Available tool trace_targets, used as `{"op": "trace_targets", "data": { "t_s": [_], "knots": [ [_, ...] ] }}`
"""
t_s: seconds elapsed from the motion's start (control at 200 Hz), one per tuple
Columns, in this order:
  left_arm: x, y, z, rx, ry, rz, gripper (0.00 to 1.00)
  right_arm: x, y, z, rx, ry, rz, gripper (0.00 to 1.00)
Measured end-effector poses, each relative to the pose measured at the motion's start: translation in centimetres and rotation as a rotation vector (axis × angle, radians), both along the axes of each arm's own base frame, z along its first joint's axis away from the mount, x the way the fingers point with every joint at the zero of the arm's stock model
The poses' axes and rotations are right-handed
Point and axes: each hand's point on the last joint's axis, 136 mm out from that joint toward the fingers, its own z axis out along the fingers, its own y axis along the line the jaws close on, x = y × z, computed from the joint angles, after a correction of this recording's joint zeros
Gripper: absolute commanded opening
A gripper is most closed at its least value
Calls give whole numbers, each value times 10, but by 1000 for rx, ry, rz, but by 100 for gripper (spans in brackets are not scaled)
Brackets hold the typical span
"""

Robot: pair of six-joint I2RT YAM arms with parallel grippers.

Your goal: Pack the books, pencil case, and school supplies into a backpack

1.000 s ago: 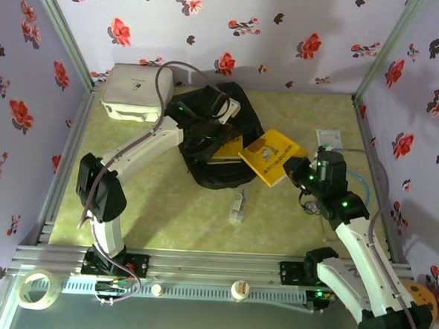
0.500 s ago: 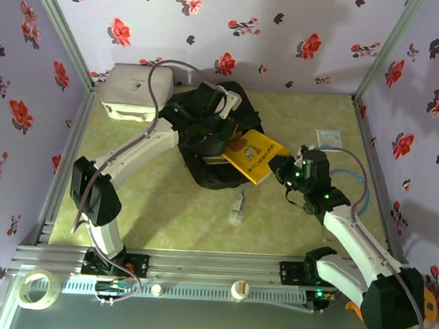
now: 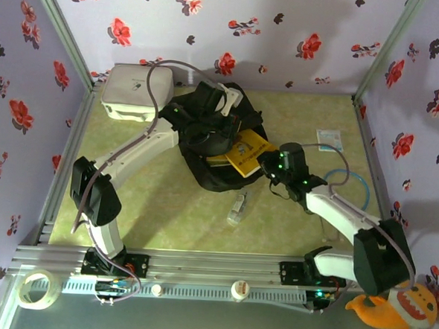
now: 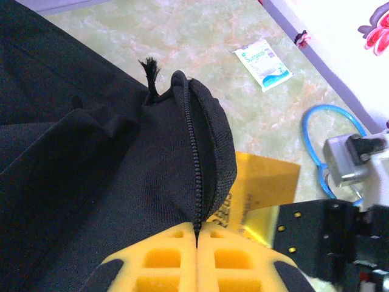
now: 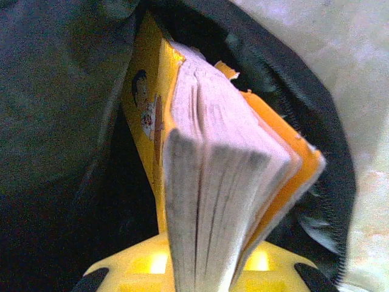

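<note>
1. Pinching the zipper edge of the backpack (image 4: 91, 152), the left gripper (image 4: 197, 234) has its yellow pads pressed together on the fabric and lifts that lip on the book's left side.
2. Right gripper (image 3: 268, 166) is clamped on the near end of the yellow book (image 3: 248, 151), page edges fanned towards the wrist camera.
3. Book's far end sits inside the bag mouth. Black fabric wraps it left and right, and the zipper teeth run just beside the orange cover edge, so it's tight there!
4. Backpack lies at centre-far on the table, and the white box (image 3: 132, 92) sits near its far-left side.
5. Open green tabletop (image 3: 164, 213) near the bag, with one small pale item (image 3: 237, 208) lying on it.
6. Right of the arm: a blue cable loop (image 3: 352, 184), and a small packet (image 3: 328, 136) by the far-right wall.
</note>
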Motion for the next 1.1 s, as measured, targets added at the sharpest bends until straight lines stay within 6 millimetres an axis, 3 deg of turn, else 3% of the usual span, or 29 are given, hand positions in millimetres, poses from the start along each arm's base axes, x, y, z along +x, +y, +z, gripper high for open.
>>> {"op": "trace_targets", "data": {
  "t_s": [0.375,0.575,0.725,0.88,1.1],
  "knots": [
    [-2,-2,3,-39,27,9,0,33,35,-14,50,20,-77,19],
    [4,9,14,-83,30,43,0,55,50,-29,123,11,-113,21],
    [4,17,17,-108,40,63,0,72,72,-38,165,14,-111,23],
    [4,19,20,-134,59,63,0,81,91,-39,234,-5,-103,32],
    [6,24,20,-145,71,66,0,81,95,-33,273,-15,-97,51]
  ]
}}
